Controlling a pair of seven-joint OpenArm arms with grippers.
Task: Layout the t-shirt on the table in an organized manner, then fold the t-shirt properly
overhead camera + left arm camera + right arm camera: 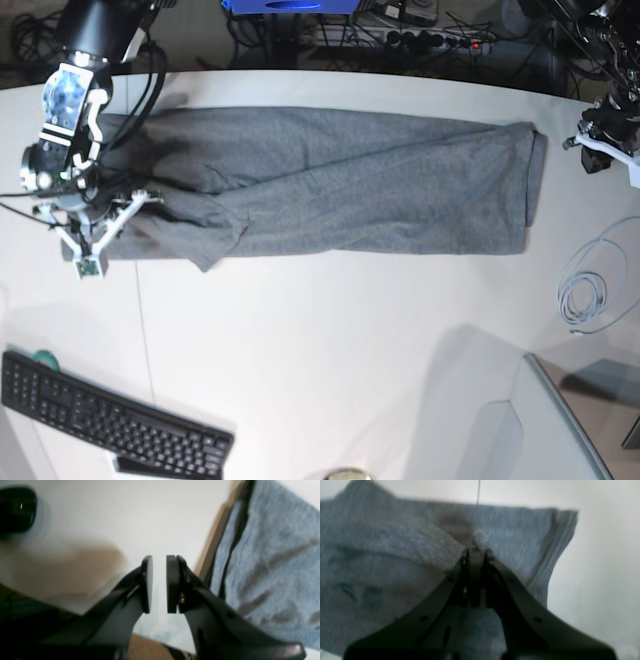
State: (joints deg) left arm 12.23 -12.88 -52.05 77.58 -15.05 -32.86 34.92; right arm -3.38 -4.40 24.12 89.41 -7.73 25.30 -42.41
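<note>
The heather-grey t-shirt [350, 180] lies stretched lengthwise across the far half of the white table [330, 340], folded into a long band. At its left end my right gripper [98, 238] is raised over the cloth. In the right wrist view that gripper [476, 551] has its fingers pressed together on a fold of the t-shirt [382, 555]. My left gripper [598, 150] hovers off the shirt's right end. The left wrist view shows this gripper [159, 583] with a narrow gap and nothing in it, the t-shirt [275, 555] to its right.
A black keyboard [110, 420] lies at the near left corner. A coiled pale cable [585, 295] rests near the right edge, with a clear-sided box [560, 420] in front of it. Cables run behind the table's far edge.
</note>
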